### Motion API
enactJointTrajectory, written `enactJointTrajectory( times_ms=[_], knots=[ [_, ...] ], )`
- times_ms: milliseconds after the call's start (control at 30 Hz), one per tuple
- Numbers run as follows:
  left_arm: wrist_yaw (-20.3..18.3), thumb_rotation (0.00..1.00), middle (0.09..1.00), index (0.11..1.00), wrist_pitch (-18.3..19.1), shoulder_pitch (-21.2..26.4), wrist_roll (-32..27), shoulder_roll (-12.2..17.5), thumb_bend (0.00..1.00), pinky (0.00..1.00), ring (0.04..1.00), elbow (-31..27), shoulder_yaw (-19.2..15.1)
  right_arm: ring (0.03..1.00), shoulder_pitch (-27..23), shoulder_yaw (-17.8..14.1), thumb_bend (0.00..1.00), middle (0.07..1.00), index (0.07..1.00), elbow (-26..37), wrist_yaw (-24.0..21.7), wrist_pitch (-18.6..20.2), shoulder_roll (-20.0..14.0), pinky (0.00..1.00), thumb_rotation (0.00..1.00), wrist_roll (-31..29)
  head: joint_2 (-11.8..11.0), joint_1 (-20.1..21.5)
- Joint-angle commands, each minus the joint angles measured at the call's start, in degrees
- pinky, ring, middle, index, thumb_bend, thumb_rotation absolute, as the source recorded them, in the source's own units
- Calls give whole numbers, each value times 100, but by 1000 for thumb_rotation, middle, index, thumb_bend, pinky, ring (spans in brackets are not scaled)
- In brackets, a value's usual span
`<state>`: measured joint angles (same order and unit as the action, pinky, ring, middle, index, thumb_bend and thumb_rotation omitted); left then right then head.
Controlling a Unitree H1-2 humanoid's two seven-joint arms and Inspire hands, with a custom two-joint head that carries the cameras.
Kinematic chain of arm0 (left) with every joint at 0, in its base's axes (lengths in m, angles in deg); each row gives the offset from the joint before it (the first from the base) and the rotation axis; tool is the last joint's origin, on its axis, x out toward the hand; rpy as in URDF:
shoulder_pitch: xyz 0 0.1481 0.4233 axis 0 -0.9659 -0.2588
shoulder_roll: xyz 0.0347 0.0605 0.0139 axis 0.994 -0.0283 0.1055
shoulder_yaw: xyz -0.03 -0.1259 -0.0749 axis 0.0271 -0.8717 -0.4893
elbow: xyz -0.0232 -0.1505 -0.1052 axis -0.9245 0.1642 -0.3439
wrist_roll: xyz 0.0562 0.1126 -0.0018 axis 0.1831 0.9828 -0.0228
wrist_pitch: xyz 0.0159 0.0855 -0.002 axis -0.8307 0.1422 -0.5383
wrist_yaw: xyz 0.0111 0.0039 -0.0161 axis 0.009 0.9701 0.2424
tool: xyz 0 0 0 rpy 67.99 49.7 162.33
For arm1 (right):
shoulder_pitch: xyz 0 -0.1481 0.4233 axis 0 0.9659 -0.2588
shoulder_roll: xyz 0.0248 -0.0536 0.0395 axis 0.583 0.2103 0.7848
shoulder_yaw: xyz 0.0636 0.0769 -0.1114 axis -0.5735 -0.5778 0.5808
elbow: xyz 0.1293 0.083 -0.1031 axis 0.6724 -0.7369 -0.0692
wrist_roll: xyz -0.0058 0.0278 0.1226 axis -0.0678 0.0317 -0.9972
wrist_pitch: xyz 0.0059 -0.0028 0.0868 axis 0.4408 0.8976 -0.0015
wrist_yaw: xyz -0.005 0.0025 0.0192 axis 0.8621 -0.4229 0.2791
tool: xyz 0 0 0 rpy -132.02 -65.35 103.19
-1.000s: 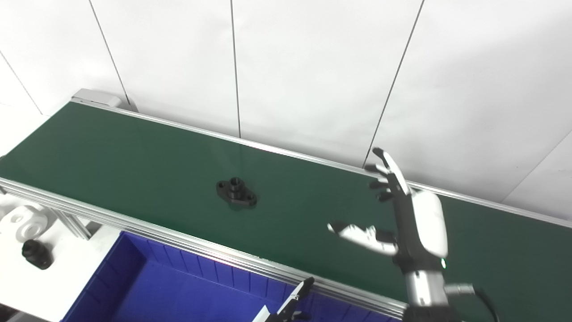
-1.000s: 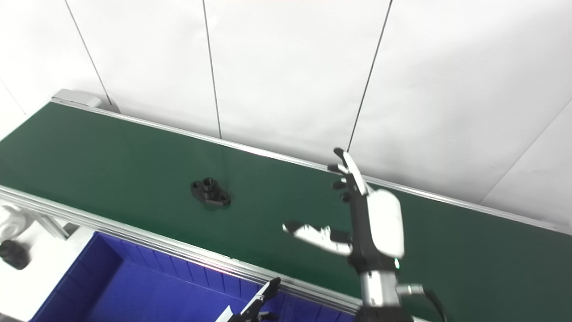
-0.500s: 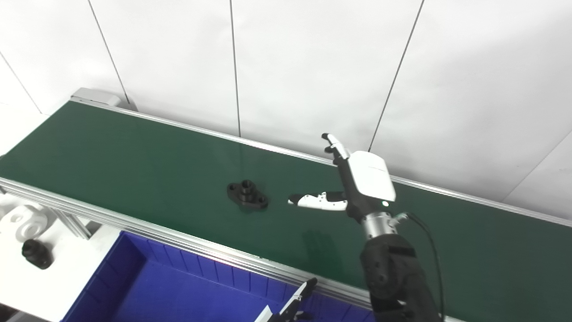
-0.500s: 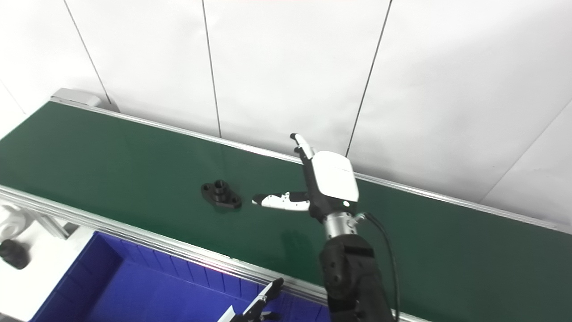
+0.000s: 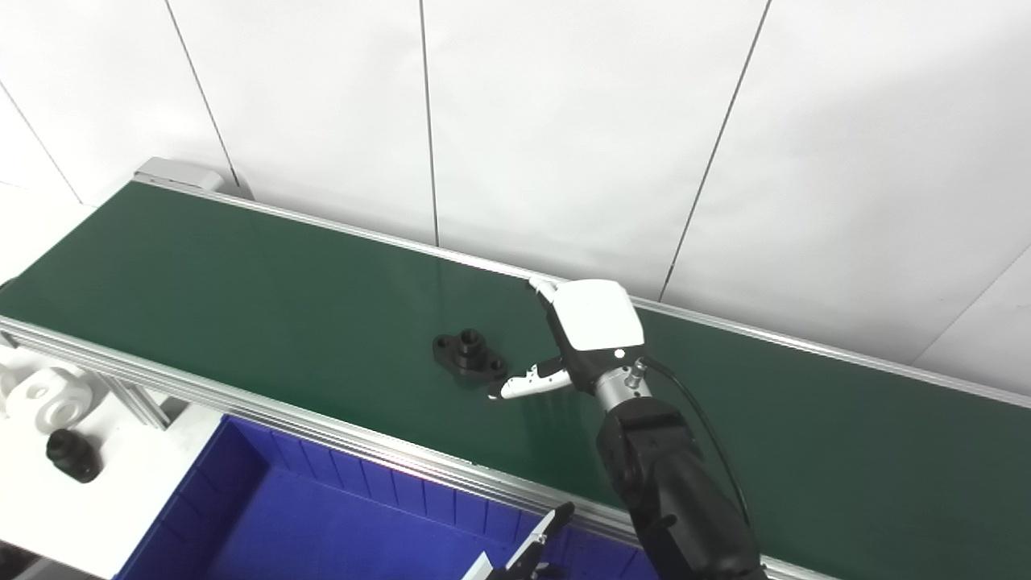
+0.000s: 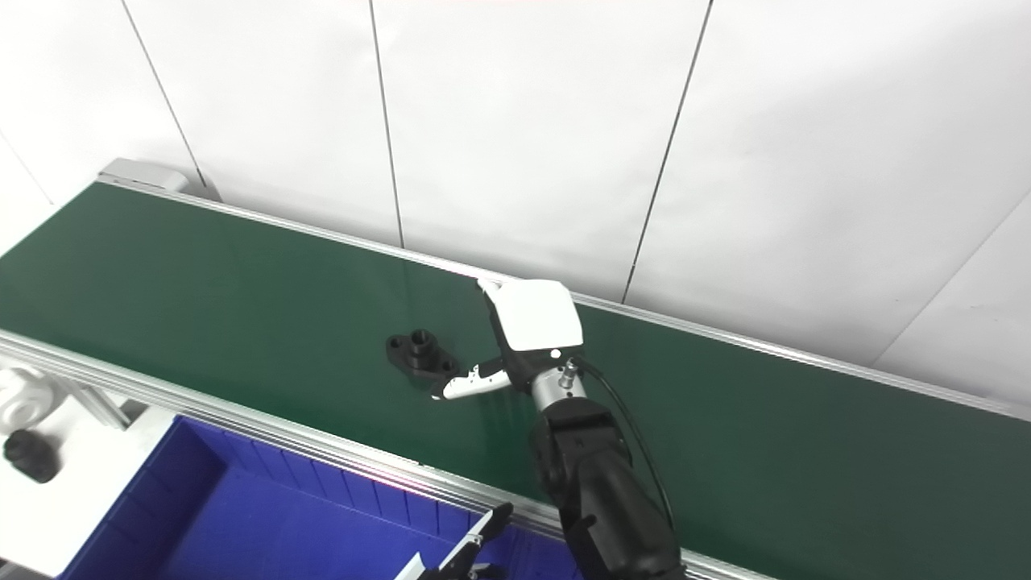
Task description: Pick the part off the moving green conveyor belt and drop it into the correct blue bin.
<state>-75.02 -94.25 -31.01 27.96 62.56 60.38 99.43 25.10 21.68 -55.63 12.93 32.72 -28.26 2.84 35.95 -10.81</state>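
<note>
A black flanged part (image 5: 469, 355) lies flat on the green conveyor belt (image 5: 242, 274), near the belt's middle. My right hand (image 5: 581, 332) hovers low just right of it, its white back turned to the camera. It is open, with the thumb (image 5: 523, 385) stretched out and its tip close to the part's right edge, nothing held. The other fingers are mostly hidden behind the back of the hand. Of my left hand (image 5: 527, 552) only a few fingertips show at the bottom edge, over the blue bin (image 5: 322, 515).
The aluminium rail (image 5: 266, 415) runs along the belt's near side, with the blue bin right below it. On the white table at far left sit a white round part (image 5: 48, 399) and a small black part (image 5: 71, 455). A white panelled wall stands behind the belt.
My right hand has swung left and down across the belt to beside the part, tilting palm-down. The part has drifted right along the belt. The left fingertips stay put.
</note>
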Motion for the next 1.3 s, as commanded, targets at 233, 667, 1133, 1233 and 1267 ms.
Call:
enactJointTrajectory(
  times_ms=[233, 667, 1133, 1233, 1267],
  knots=[
    [-128, 791, 1000, 1000, 186, -197, 48, -385, 940, 821, 1000, -528, 435, 524, -629, 419, 1000, 668, 828, -679, 391, 351, 395, 401, 731, 39, 67, -14],
    [74, 806, 1000, 1000, 163, -323, 332, -518, 934, 717, 969, -558, 620, 280, -634, 648, 1000, 397, 720, -1266, 869, 282, 650, 222, 855, -542, 92, -243],
    [50, 798, 1000, 1000, 481, -492, 305, -446, 940, 701, 955, -906, 751, 141, -655, 1018, 519, 228, 484, -1678, 582, 807, 644, 71, 119, -736, 227, -263],
    [36, 797, 1000, 1000, 499, -480, 306, -415, 940, 731, 971, -927, 763, 127, -668, 1138, 520, 216, 479, -1626, 379, 983, 556, 54, 121, -643, 237, -258],
    [26, 798, 1000, 1000, 528, -479, 315, -401, 940, 730, 971, -941, 769, 126, -673, 1169, 521, 215, 479, -1584, 281, 1030, 512, 53, 121, -632, 246, -249]
  ],
)
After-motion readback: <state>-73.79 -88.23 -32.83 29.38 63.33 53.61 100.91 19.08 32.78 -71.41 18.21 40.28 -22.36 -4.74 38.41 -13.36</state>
